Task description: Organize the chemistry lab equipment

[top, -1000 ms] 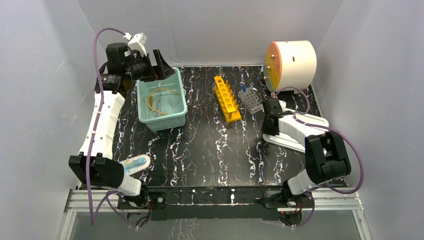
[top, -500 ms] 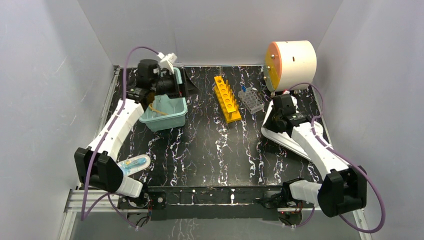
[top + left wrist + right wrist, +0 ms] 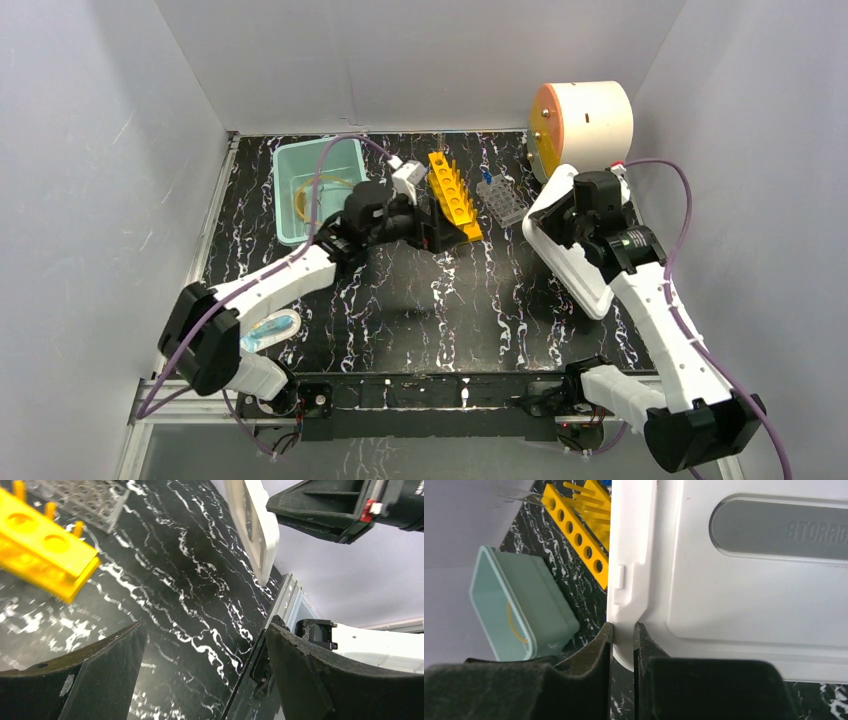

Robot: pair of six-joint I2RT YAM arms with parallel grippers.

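My right gripper (image 3: 566, 222) (image 3: 622, 627) is shut on the rim of a white storage lid (image 3: 575, 265) (image 3: 749, 580), holding it tilted on edge above the table's right side. My left gripper (image 3: 432, 228) (image 3: 205, 630) hangs open and empty just off the near end of the yellow rack with round holes (image 3: 453, 195) (image 3: 40, 550). To the right of that rack stands the clear plastic tube rack (image 3: 500, 200) (image 3: 80, 500). A teal bin (image 3: 290, 165) (image 3: 539, 600) at the back left holds the amber rubber tube (image 3: 312, 190) (image 3: 513, 625).
A white drum with an orange face (image 3: 585, 122) stands at the back right corner. A small clear container with blue and yellow contents (image 3: 270, 328) lies by the left arm's base. White walls close in on three sides.
My left arm has swung from over the teal bin rightward and down to the yellow rack, its gripper still open. My right arm has raised the white lid off the table and tilted it.
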